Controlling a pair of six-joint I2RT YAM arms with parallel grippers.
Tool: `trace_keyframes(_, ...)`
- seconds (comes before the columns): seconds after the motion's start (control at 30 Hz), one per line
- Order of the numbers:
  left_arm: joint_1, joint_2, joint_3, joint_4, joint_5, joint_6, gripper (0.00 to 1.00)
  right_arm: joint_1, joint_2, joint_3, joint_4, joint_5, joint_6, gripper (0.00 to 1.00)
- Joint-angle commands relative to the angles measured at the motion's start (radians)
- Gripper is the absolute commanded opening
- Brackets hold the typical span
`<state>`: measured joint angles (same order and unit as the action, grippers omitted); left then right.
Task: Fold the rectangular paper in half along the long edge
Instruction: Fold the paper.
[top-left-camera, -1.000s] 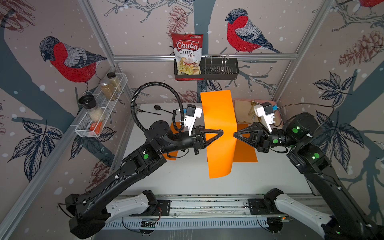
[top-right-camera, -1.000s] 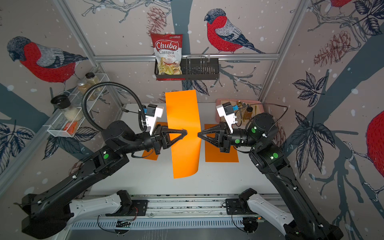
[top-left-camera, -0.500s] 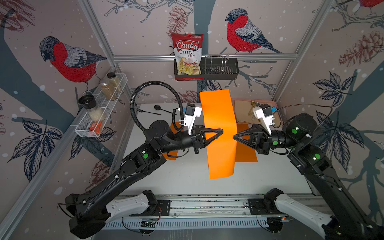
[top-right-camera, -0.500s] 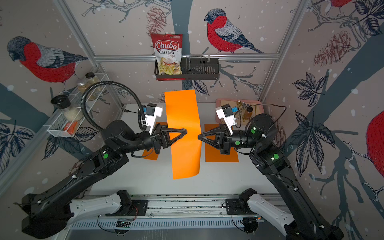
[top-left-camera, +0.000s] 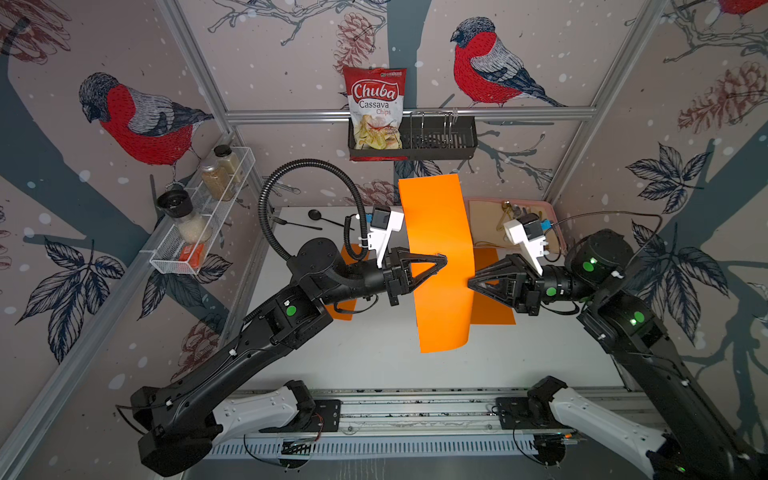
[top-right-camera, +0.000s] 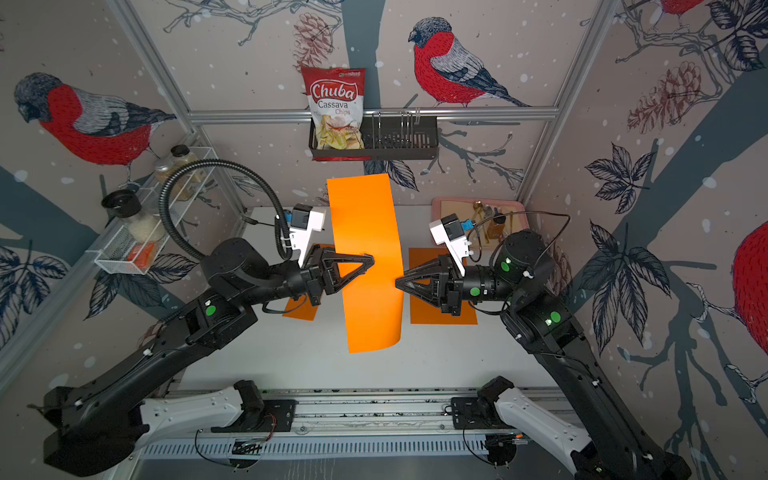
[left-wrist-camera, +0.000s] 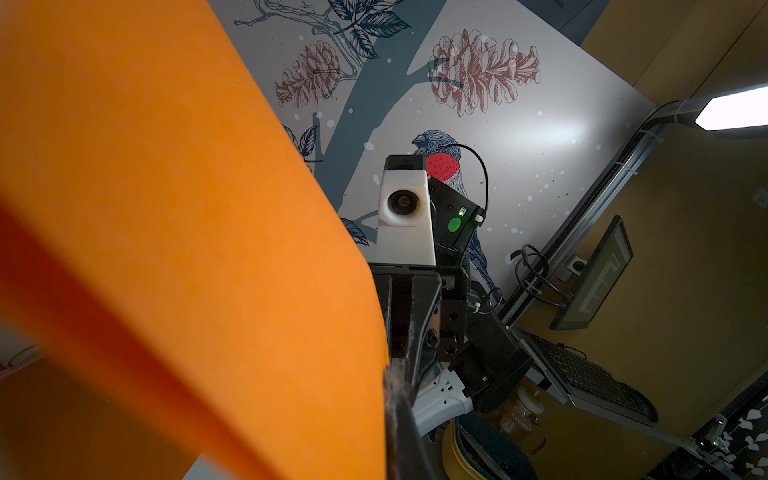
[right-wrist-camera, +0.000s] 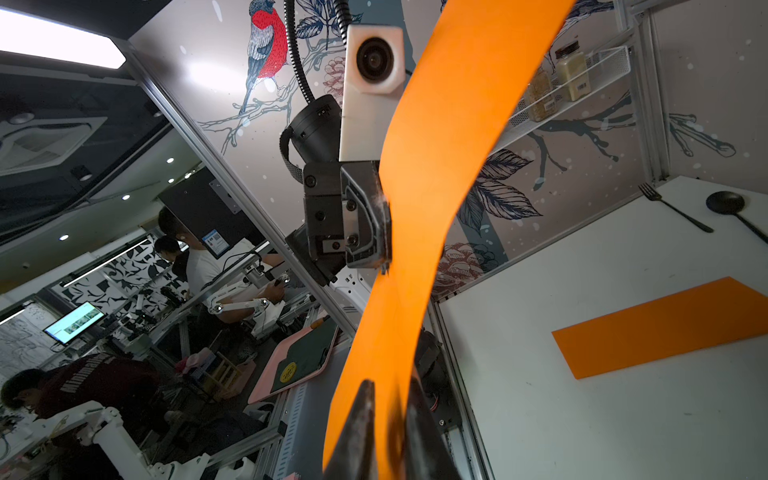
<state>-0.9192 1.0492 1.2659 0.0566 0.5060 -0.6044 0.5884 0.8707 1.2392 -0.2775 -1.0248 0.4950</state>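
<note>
1. Now the orange paper (top-left-camera: 438, 232) hangs clear of the counter (top-left-camera: 374, 361), between the two hands, with its long axis crossing the line from one hand to the other.
2. Fully closed, the left hand (top-left-camera: 443, 261) pinches the sheet just inside the long edge on its side, at mid-length.
3. Nearly closed, the right hand (top-left-camera: 470, 283) nips the fold on the opposite side of the doubled sheet. Both hands are equally near.
4. Likely next: go on pinching further along the fold.
</note>
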Motion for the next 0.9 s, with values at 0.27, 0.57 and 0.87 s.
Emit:
trace_keyframes(0.27, 0.003, 0.005, 0.021, 0.014, 0.008, 0.014, 0.00, 0.021, -0.013, 0.007, -0.054, 0.027, -0.043, 0.09)
trace_keyframes(0.57, 0.003, 0.003, 0.034, 0.002, 0.003, 0.024, 0.00, 0.025, -0.012, 0.030, -0.120, 0.035, -0.075, 0.20)
trace_keyframes(0.87, 0.002, 0.005, 0.047, -0.011, 0.000, 0.031, 0.00, 0.033, -0.014, 0.032, -0.161, 0.038, -0.096, 0.11)
